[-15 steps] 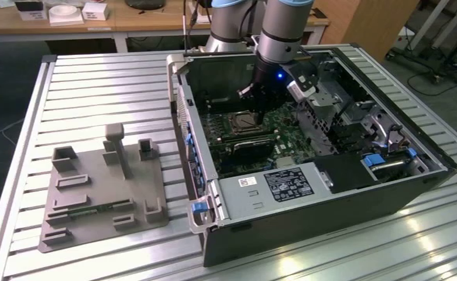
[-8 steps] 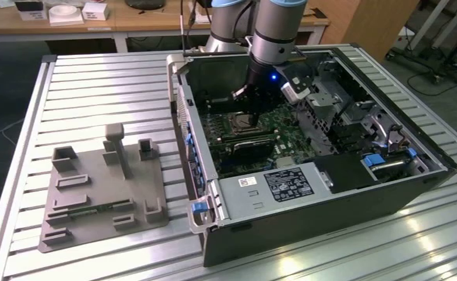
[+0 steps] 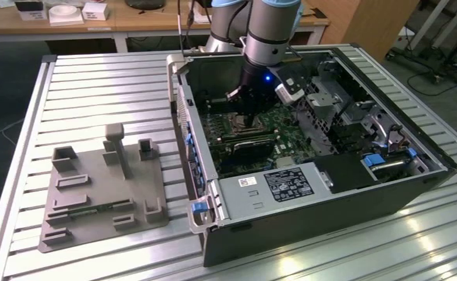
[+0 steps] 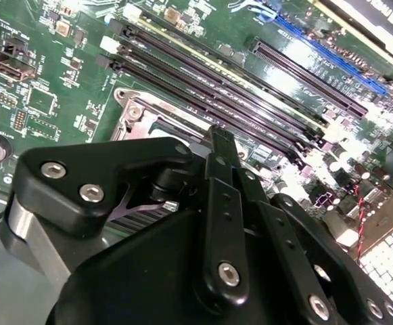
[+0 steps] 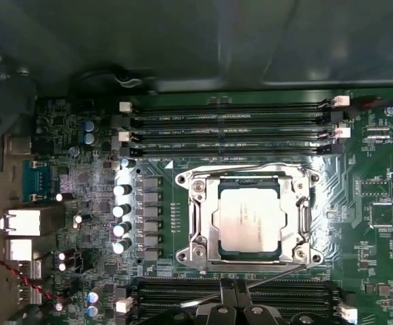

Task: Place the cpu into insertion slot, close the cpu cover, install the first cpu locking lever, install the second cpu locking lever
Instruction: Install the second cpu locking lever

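Observation:
The cpu (image 5: 250,217), a silvery square chip, lies flat in the socket on the green motherboard. The cpu cover (image 5: 201,223), a silver frame, lies down around it. One thin locking lever (image 5: 250,166) runs along the socket edge by the memory slots. A second lever (image 5: 277,272) slants out from the opposite edge towards my gripper (image 5: 233,301). The black fingers look shut together just off that edge, with the lever's end close by them. In the second wrist view the gripper (image 4: 220,139) hangs over the socket (image 4: 139,115). In the exterior view the gripper (image 3: 248,117) is down inside the open computer case.
Memory slots (image 5: 230,122) flank the socket on two sides, and a row of capacitors (image 5: 122,210) stands beside it. The case walls (image 3: 183,117) enclose the board. A labelled silver-grey power box (image 3: 287,184) sits at the case front. A grey fixture (image 3: 103,187) rests on the slatted table.

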{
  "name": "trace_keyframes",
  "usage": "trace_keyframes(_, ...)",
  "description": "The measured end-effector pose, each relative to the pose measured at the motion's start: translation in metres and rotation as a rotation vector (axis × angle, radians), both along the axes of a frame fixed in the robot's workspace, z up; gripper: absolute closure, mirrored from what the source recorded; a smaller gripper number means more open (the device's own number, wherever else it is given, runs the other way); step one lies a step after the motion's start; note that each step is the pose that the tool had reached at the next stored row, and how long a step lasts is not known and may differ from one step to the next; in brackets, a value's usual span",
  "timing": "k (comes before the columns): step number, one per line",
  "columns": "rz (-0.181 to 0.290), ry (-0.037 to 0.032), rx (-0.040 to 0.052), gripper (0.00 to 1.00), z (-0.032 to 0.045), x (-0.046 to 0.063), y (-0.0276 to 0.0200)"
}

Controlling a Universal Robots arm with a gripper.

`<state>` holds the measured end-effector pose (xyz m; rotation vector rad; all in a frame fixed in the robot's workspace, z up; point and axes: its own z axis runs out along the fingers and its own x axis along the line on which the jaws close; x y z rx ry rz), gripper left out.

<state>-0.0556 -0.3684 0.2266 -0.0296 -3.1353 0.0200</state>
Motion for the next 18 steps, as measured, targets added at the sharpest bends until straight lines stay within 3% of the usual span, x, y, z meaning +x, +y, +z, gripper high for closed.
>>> trace_keyframes(18, 0.0, 0.0, -0.0001, 0.9, -0.0002, -0.017, -0.0007)
